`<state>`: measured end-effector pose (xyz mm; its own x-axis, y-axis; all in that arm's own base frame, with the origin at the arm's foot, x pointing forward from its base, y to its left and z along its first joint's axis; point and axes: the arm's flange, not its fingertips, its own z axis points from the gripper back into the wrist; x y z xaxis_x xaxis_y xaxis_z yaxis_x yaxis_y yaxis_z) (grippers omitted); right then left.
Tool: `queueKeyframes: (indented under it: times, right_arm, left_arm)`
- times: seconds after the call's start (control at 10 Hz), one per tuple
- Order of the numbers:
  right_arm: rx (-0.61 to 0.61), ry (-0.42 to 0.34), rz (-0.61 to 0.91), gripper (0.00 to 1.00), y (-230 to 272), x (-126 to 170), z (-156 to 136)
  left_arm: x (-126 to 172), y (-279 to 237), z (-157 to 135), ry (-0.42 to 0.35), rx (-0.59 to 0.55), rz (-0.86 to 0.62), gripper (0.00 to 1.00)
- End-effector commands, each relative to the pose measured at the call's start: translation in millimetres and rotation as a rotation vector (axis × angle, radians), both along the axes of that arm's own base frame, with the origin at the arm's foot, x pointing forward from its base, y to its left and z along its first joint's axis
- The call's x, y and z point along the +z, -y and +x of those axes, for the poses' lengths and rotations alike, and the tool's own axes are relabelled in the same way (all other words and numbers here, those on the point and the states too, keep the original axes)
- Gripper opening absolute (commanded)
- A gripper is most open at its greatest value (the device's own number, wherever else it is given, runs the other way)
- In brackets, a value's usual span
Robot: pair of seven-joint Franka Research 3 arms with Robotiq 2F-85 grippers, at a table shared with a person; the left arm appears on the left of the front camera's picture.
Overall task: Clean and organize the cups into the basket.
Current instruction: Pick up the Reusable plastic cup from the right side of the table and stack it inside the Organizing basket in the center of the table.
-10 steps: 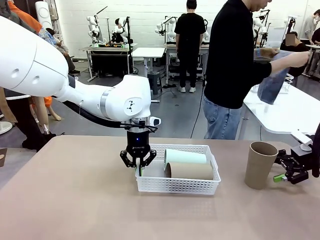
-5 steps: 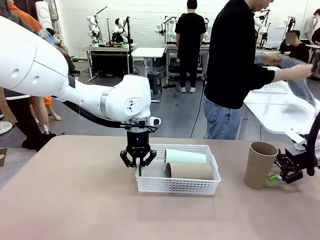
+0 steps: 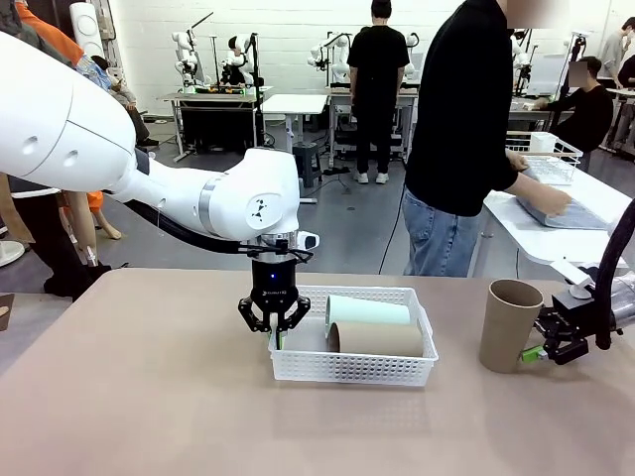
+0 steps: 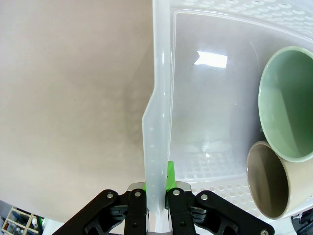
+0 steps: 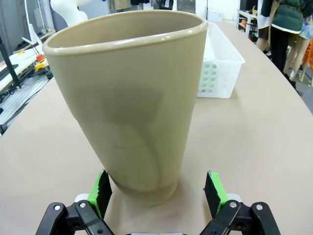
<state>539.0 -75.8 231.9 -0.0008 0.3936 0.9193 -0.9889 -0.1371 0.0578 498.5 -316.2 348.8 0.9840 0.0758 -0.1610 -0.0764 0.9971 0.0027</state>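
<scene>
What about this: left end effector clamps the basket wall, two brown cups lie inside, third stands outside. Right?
No: the front view shows one green cup and one brown cup inside the basket. The rest holds.

The left arm (image 3: 149, 183) is reached in from the left, wrist turned straight down, and the left gripper (image 3: 277, 332) is clamped on the basket (image 3: 352, 368) wall. The right gripper (image 3: 537, 349) is held low and level, jaws spread wide either side of the tan cup (image 3: 508, 325) base.
</scene>
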Motion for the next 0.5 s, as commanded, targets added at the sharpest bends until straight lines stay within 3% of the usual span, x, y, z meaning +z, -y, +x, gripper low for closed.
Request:
queueKeyframes:
  times: [0.0,0.4]
  right_arm:
    - [0.015,-0.036,-0.025,1.00,-9.3,-0.9,-0.9]
    - [0.085,-0.071,-0.017,1.00,-30.0,-3.0,-6.6]
  left_arm:
    - [0.7,-3.3,-0.7,-0.005,-0.014,0.002,0.00]
    - [0.7,-3.3,-0.7,-0.005,-0.014,0.002,0.00]
